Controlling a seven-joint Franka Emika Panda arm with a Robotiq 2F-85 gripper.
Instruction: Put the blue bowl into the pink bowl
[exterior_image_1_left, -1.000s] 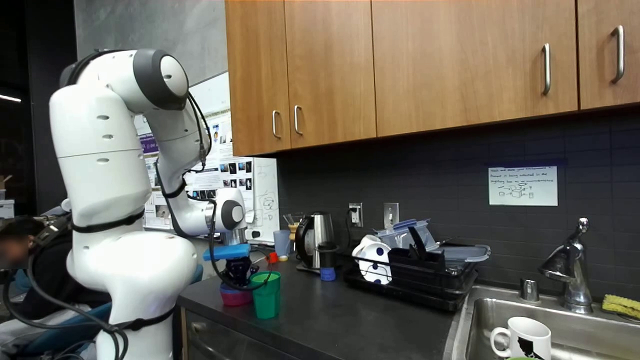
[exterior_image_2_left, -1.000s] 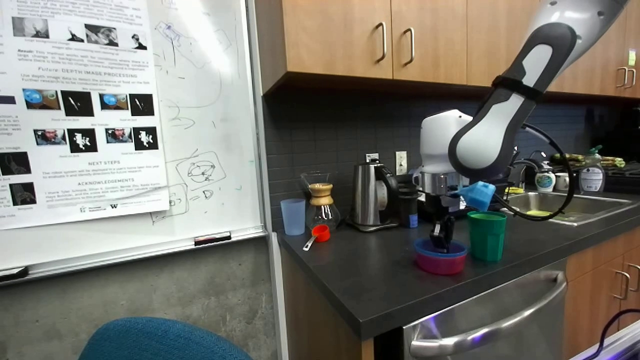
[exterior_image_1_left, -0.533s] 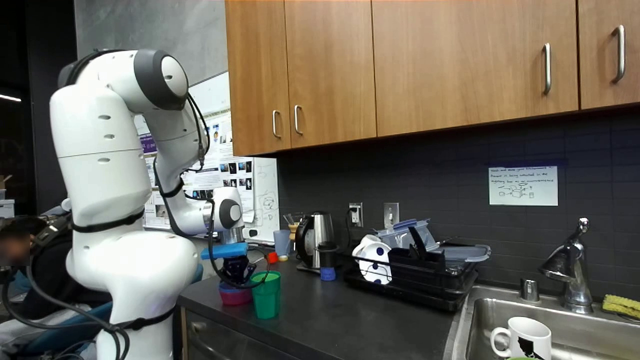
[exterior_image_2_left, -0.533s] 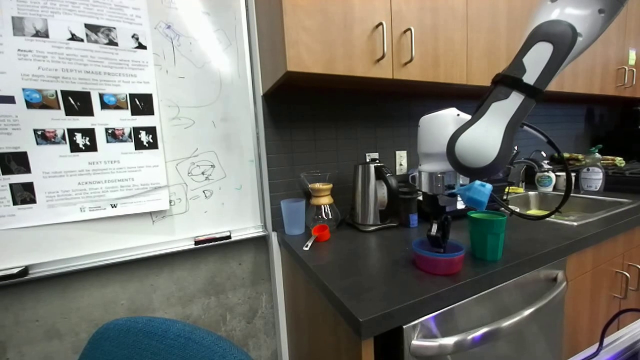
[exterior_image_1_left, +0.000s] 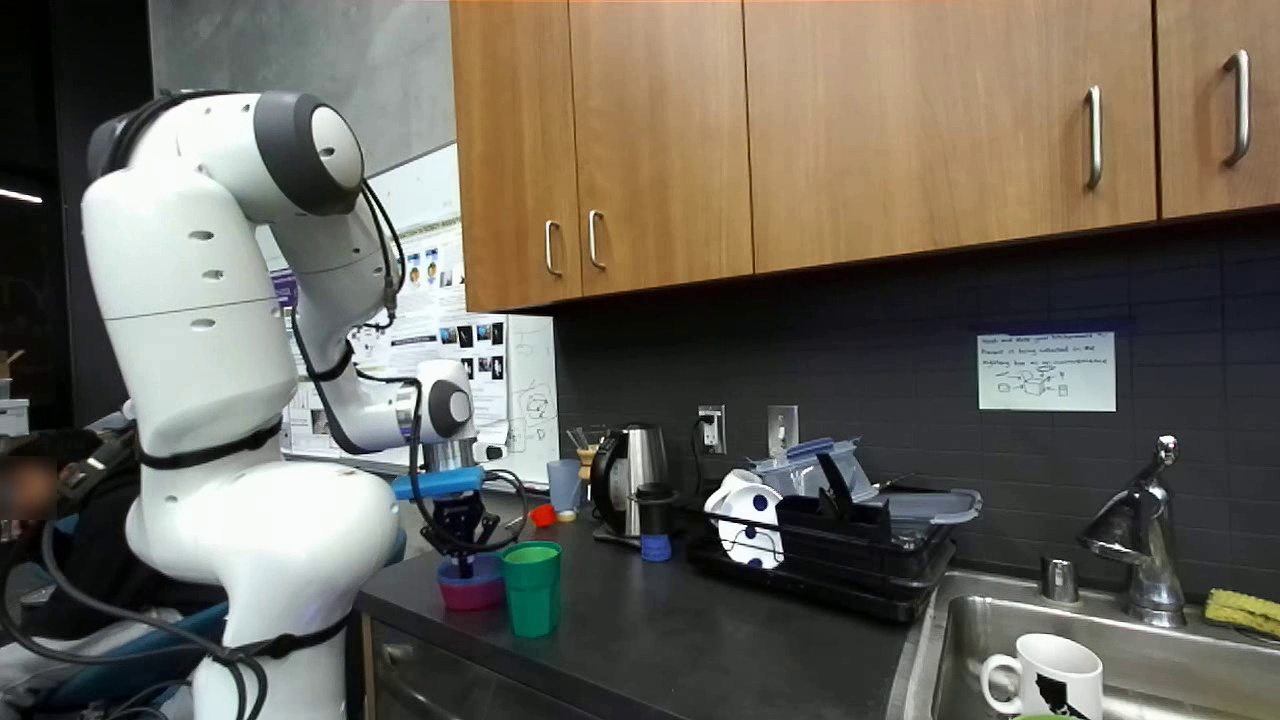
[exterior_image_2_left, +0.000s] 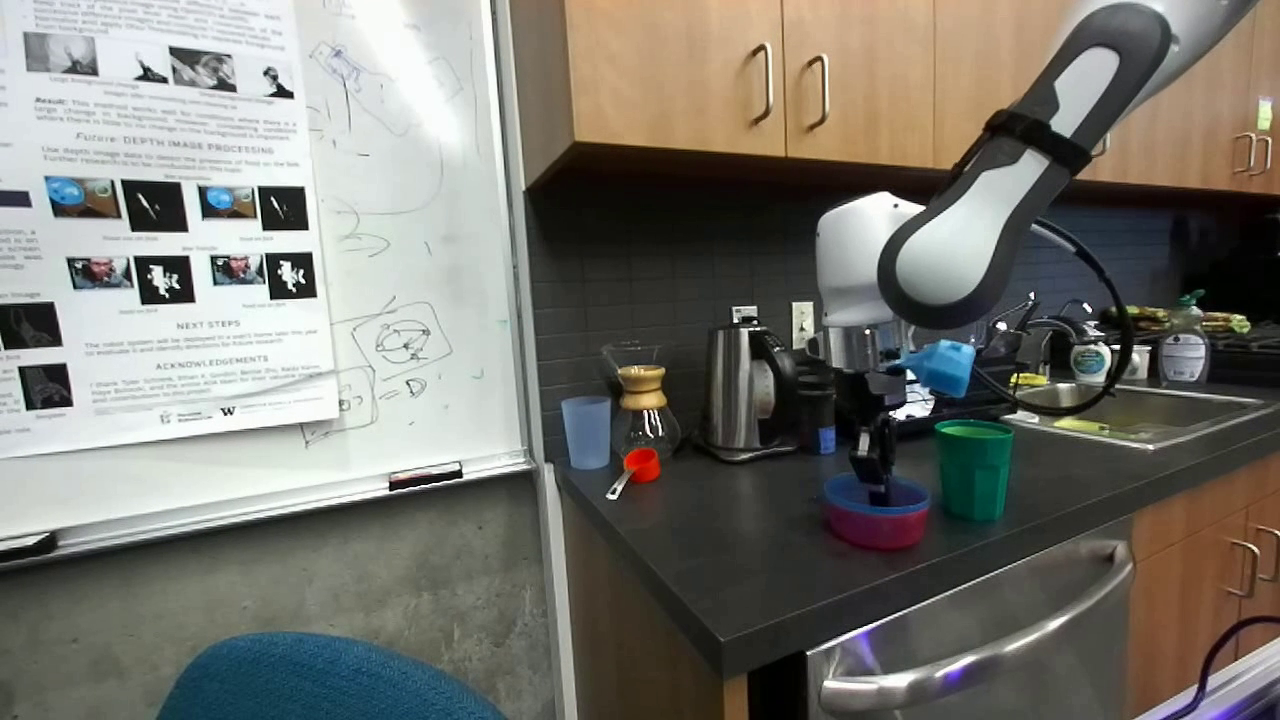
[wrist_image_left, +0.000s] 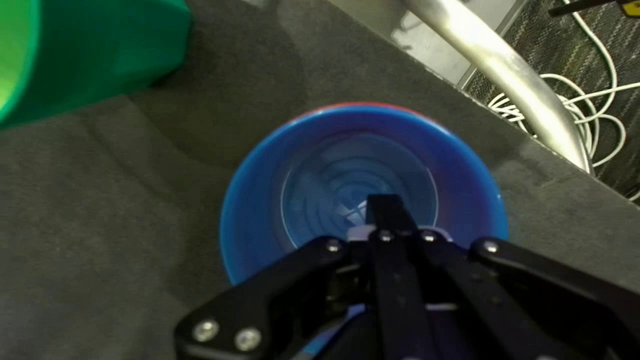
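The blue bowl sits level inside the pink bowl; in the wrist view a thin red line of the lower rim shows past it. Both stand close to the front edge of the dark countertop, toward the corner farthest from the sink. The gripper points down over the open middle of the upper bowl with its fingers pressed together; whether the tips touch the bowl's floor I cannot tell. The green cup, taller than the bowls, is the nearest obstacle: it stands just beside them on the sink side, a strip of bare counter between. A metal bar handle runs below the front edge. The rest is well apart. At the end edge lies a red scoop, and in the back corner stand a light-blue cup and a glass coffee maker. Along the back edge follow the kettle, a dark container and the dish rack, which reaches to the sink's edge.
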